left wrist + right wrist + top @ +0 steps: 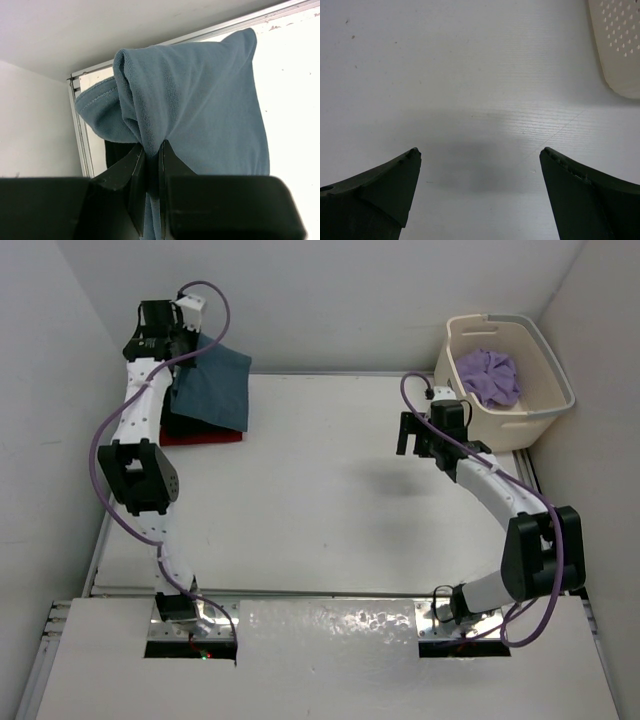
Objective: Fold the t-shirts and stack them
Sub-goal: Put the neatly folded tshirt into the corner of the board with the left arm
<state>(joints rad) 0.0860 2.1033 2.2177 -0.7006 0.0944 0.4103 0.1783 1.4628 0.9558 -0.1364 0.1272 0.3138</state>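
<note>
A white counter (330, 490) sits boxed in by white walls. The right hand (480, 155) hovers over it, spread wide and holding nothing. Farther back on the left, the left hand (151, 150) pinches a dark teal-blue cloth t-shirt (200, 100), which drapes over a folded red t-shirt (205, 437) and what looks like a black one (183, 426). At far right, a crumpled lavender t-shirt (490, 377) lies in the cream perforated plastic basket (545, 405).

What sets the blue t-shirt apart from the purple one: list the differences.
Grip: the blue t-shirt is pinched in the left gripper; no gripper touches the purple t-shirt.
Place: the blue one hangs over the black t-shirt and red t-shirt, far left; the purple one lies in the basket, far right.
Shape: the blue one spreads fairly flat; the purple one is bunched.
Both are soft cloth.
</note>
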